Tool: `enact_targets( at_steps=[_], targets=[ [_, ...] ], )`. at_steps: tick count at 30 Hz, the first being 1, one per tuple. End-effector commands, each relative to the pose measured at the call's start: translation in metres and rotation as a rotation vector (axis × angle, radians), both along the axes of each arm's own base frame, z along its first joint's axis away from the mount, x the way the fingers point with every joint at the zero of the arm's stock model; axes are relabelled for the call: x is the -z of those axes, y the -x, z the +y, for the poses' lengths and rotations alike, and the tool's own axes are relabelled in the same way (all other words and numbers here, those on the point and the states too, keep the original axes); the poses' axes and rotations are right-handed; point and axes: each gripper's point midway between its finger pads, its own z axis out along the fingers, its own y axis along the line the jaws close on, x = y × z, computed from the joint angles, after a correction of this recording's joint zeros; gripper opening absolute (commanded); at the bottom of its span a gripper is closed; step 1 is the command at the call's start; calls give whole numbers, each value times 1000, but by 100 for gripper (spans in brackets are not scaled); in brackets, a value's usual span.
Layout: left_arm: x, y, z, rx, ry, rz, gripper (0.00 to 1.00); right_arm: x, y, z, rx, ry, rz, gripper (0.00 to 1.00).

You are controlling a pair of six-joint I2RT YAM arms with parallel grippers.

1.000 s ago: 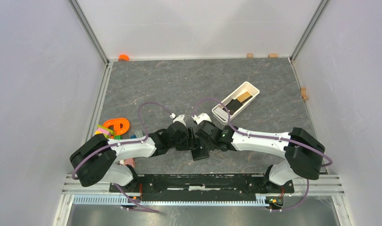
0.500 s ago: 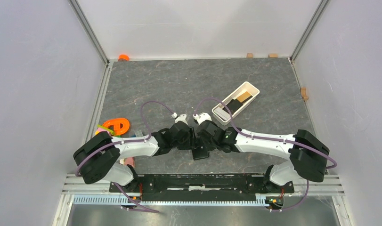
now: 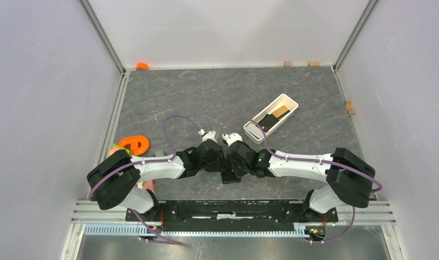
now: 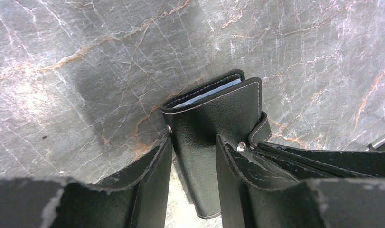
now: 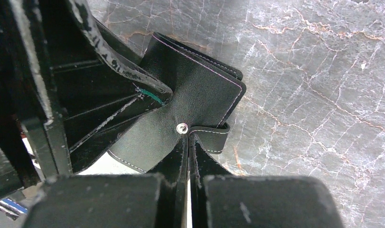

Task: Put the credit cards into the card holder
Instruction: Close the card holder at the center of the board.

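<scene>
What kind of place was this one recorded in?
Probably a lab robot cell, not a home or shop: plain white panel walls, a stone-patterned tabletop, and a left arm and right arm bolted to a mounting bar at its near edge, meeting at a black card holder.

Black card holder [image 4: 214, 135], folded, encloses pale card [image 4: 209, 93].

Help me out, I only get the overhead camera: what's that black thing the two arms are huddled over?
Observer: A folded black card holder; one finger of the left gripper stands at its edge, the other over its front cover.
Operator: And the other arm?
Observer: The right gripper is shut, pinching the holder's snap tab.
Operator: Any cards inside?
Observer: A pale edge shows between the covers; whether it's a card, I cannot tell.
</scene>
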Motion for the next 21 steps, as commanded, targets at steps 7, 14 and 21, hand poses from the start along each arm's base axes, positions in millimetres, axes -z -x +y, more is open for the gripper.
enact_targets(
  at_steps=[7,14,21],
  targets=[
    [47,30,45,-4,-223,126,46,4,-6,7,24,-25,-9,0],
    [47,31,45,-1,-222,128,46,2,-10,12,26,-37,-21,0],
    [48,31,44,0,-223,130,46,1,-11,19,16,-51,-23,0]
  ],
)
